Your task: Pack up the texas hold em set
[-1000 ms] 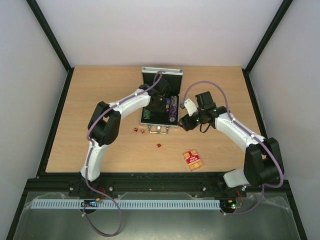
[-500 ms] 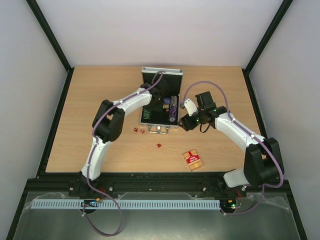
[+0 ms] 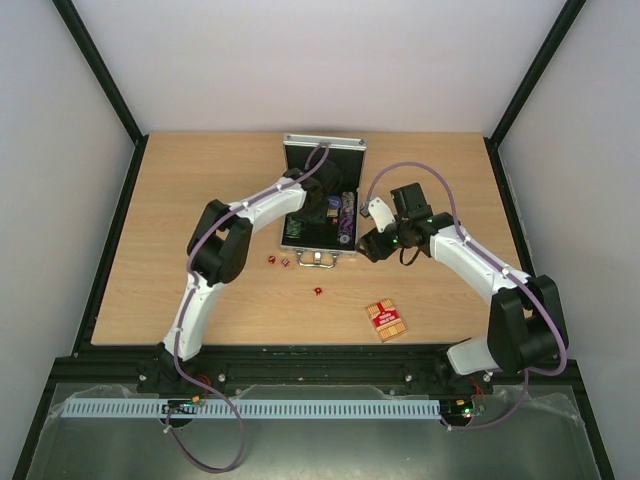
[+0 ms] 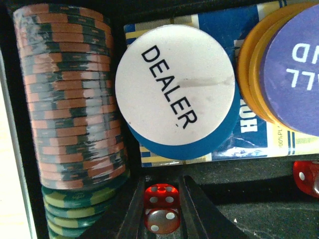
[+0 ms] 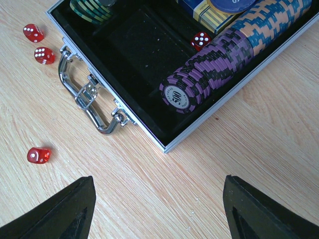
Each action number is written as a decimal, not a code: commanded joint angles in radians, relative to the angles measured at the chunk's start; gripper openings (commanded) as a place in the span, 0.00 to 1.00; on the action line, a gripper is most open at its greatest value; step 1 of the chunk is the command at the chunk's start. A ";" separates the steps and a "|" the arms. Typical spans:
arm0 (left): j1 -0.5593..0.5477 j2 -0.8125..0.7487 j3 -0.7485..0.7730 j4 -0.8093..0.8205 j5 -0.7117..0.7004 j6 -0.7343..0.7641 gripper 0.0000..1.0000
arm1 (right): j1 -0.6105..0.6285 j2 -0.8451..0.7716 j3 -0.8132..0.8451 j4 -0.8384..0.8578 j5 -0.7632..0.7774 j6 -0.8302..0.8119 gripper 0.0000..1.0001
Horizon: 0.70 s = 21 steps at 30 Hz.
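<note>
The silver case lies open at the table's back middle, black inside, with rows of coloured chips. In the left wrist view a white DEALER disc lies on a blue card deck, beside yellow and purple discs. My left gripper is inside the case, shut on a red die just above the black lining. My right gripper is wide open and empty over bare table by the case's front right corner. The red card deck lies on the table.
Three red dice lie on the table: two left of the case handle, one nearer me. Another die lies in the case beside the purple chip row.
My left arm has shifted slightly, its gripper a little further into the case. The right arm has not moved.
</note>
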 commanded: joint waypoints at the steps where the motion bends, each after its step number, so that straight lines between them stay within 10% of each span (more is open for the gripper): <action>1: 0.006 0.038 0.020 -0.030 -0.021 0.007 0.18 | -0.003 -0.013 -0.009 -0.034 -0.004 -0.013 0.71; 21: 0.003 0.015 0.019 -0.033 -0.037 -0.015 0.28 | -0.003 -0.017 -0.008 -0.036 -0.006 -0.014 0.71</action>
